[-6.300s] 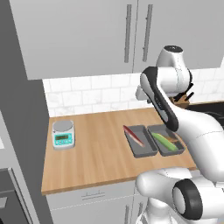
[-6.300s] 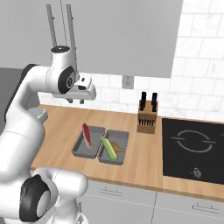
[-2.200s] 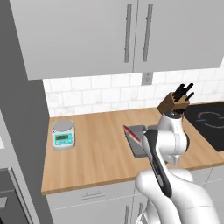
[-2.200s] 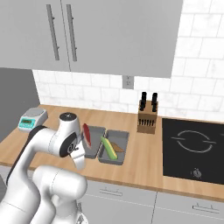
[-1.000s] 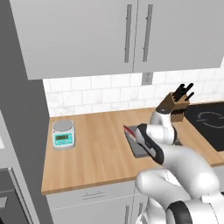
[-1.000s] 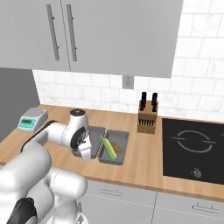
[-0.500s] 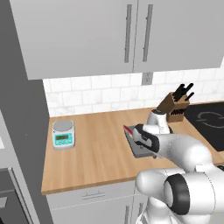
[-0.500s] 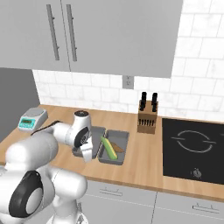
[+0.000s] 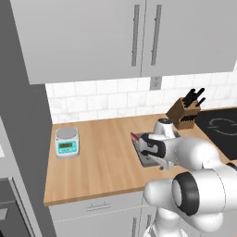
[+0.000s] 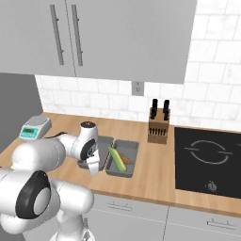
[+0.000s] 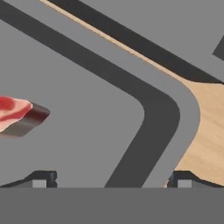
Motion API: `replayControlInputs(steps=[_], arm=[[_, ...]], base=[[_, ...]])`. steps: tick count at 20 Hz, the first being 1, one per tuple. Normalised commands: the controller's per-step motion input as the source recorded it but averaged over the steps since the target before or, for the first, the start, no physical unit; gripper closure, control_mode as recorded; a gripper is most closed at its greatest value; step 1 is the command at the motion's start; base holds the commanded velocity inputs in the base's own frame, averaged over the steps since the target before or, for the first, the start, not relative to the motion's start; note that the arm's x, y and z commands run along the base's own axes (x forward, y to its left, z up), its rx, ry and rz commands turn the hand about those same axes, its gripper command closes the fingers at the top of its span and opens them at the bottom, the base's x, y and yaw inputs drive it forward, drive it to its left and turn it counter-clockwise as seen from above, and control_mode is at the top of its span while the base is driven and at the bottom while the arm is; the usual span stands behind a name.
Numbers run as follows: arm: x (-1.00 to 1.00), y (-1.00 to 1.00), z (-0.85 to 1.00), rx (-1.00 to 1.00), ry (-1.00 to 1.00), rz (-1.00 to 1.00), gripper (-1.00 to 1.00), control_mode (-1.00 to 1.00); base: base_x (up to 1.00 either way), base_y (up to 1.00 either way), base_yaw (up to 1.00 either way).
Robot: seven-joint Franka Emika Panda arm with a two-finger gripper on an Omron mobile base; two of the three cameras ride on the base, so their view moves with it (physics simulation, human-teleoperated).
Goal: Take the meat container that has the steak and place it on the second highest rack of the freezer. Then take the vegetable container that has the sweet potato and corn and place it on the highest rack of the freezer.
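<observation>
Gripper (image 11: 109,177) is hovering low over the meat container (image 11: 170,113) w/ fingers spread, one tip inside, one outside its rim, nothing grasped yet. Steak (image 11: 13,111) is lying inside at left; veg container (image 10: 123,157) w/ corn (image 10: 116,159) is sitting just beside on the counter (image 9: 106,157). Step 1, grasp phase, I'd say: next it needs lowering and clamping on the rim.

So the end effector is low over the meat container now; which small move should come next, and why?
Probably ease straight down and close on the rim. In the hand view the fingertips stand on either side of the meat container wall, open and not yet touching it, with the steak clear to one side.
</observation>
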Motion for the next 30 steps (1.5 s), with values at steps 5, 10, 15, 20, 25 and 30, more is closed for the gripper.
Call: replayControlInputs(steps=[5, 10, 15, 20, 25, 30], arm=[[0.00, 0.07, -0.14, 0.00, 0.00, 0.00, 1.00, -1.00], [0.00, 0.11, -0.37, 0.00, 0.00, 0.00, 1.00, -1.00], [-0.07, 0.00, -0.28, 0.00, 0.00, -0.01, 1.00, -1.00], [-0.26, 0.00, -0.05, 0.00, 0.00, 0.00, 1.00, -1.00], [-0.56, 0.00, 0.04, 0.00, -0.11, -0.01, 1.00, -1.00], [-0.44, 0.00, 0.21, 0.00, -0.11, 0.00, 1.00, -1.00]], base=[[0.00, 0.00, 0.00], [0.00, 0.00, 0.00], [0.00, 0.00, 0.00], [0.00, 0.00, 0.00], [0.00, 0.00, 0.00], [0.00, 0.00, 0.00]])
